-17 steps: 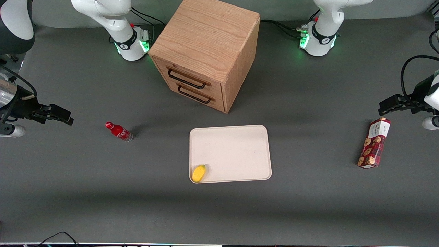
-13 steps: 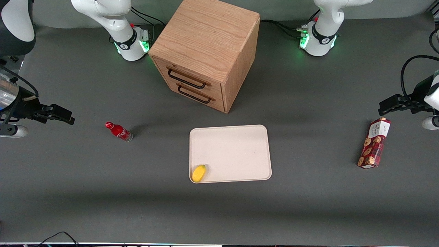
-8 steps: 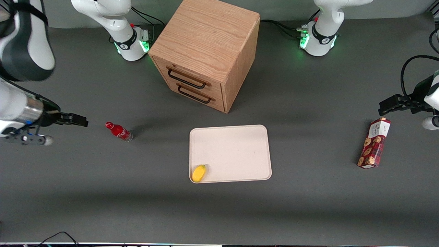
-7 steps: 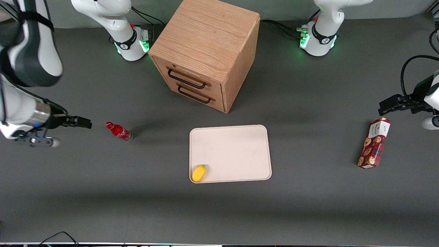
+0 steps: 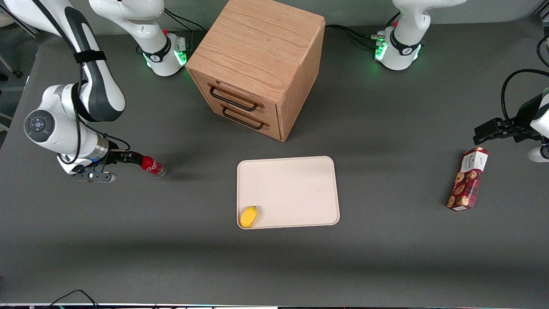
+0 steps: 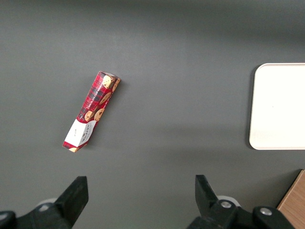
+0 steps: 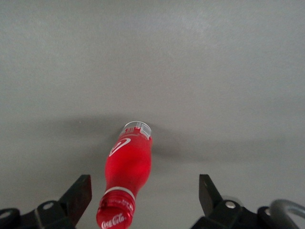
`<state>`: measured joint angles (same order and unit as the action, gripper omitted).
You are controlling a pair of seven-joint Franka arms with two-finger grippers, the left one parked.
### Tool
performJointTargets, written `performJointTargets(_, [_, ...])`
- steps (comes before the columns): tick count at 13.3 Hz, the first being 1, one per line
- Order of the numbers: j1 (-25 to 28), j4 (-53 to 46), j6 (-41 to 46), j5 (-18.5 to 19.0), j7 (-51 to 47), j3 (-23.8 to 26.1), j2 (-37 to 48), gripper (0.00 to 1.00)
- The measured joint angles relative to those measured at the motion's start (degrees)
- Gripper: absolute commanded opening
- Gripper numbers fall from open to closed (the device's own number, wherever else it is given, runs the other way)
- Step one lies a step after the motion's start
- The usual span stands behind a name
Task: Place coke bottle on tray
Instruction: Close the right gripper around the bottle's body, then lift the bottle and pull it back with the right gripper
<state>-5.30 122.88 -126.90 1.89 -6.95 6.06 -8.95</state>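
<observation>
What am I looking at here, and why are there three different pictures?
Two robot arms share one grey table, filmed three ways: once from the front, and once from a camera on each arm's wrist. The working arm's gripper is at the cap of a small red coke bottle, its fingers spread wide on either side, gripping nothing yet. The bottle stands on the table, apart from the cream tray where it should go. A small yellow object already sits in one tray corner. A wooden drawer cabinet and a cookie box are also there.

Red coke bottle point(image 5: 152, 166) upright on table, cream tray point(image 5: 296, 184) apart
</observation>
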Motion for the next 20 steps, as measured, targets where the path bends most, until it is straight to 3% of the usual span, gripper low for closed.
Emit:
performJointTargets(5, [0.29, 1.70, -1.14, 0.00, -0.01, 0.75, 0.40, 1.00])
performJointTargets(6, [0.29, 1.76, -1.15, 0.00, -0.02, 0.92, 0.43, 0.95])
performJointTargets(10, [0.35, 2.10, -1.19, 0.00, -0.05, 1.58, 0.44, 0.45])
performJointTargets(11, [0.34, 2.20, -1.19, 0.00, -0.05, 1.58, 0.44, 0.30])
performJointTargets(12, [0.34, 2.29, -1.19, 0.00, -0.06, 1.58, 0.44, 0.07])
performJointTargets(13, [0.34, 2.31, -1.19, 0.00, -0.06, 1.58, 0.44, 0.00])
performJointTargets(20, [0.33, -0.60, 2.34, 0.31, -0.07, 1.62, 0.89, 0.00])
